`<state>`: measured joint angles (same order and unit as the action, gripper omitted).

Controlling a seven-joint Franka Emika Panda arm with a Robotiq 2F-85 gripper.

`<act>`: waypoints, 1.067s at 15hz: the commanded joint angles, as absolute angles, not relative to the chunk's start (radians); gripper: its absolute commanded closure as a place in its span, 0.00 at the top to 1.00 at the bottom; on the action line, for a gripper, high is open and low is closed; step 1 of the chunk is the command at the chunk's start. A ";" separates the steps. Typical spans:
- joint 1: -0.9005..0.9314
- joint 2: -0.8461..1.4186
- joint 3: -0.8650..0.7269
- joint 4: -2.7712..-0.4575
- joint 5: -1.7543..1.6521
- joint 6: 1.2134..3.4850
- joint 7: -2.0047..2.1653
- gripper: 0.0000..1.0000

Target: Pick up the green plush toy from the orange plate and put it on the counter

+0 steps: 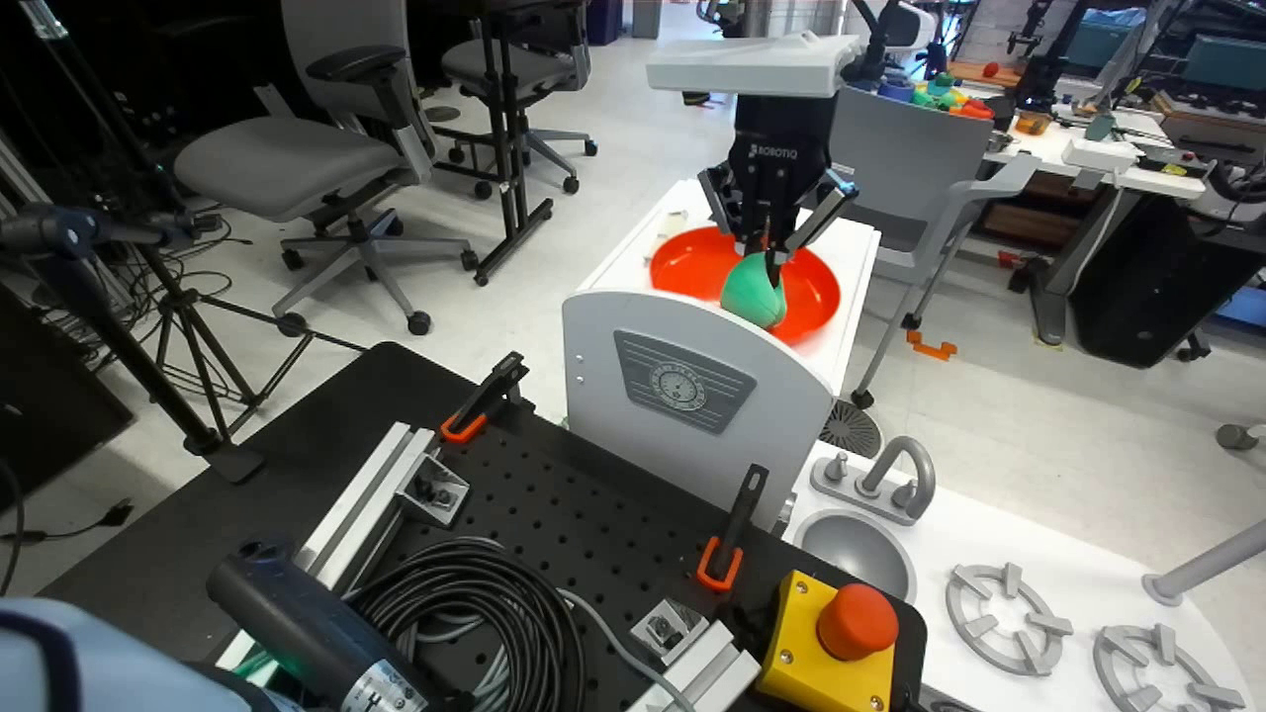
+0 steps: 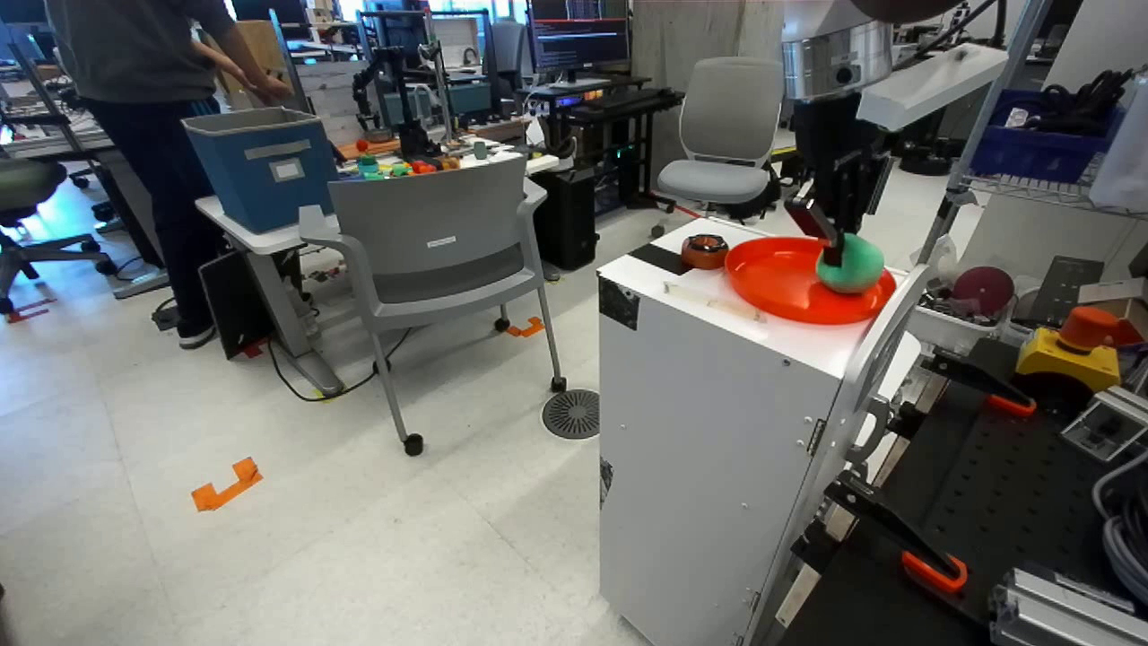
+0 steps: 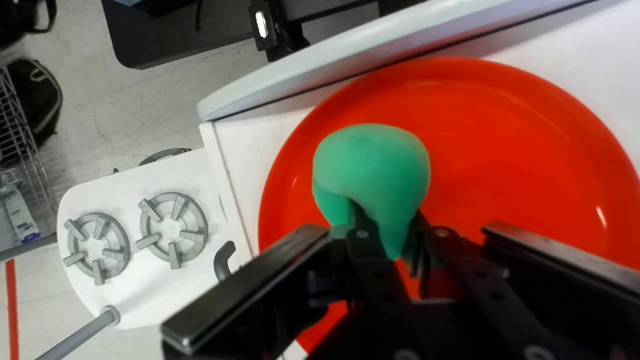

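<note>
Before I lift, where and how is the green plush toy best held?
Likely from above, by the narrow, squeezed side away from the upright panel: there the claw pinches the green plush toy, whose rounder bulk bulges toward that panel.

Glossy plastic-looking orange plate [image 3: 505, 130], matt cloth-like green plush toy [image 3: 372, 162], smooth cabinet [image 2: 700, 449]

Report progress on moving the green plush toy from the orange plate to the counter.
Done: the end effector is closed on the green plush toy, pinching part of it. In hand: the pick-up; the toy shows against the orange plate, and whether it is lifted is unclear. Left: clearing that plate, then setting it down.
</note>
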<state>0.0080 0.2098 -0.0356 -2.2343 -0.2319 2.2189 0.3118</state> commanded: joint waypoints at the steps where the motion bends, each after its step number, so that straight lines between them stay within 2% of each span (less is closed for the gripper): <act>1: 0.022 0.185 -0.042 -2.245 -0.240 2.211 0.319 0.04; 16: 0.005 0.053 -0.027 -2.298 -0.164 2.256 0.277 0.04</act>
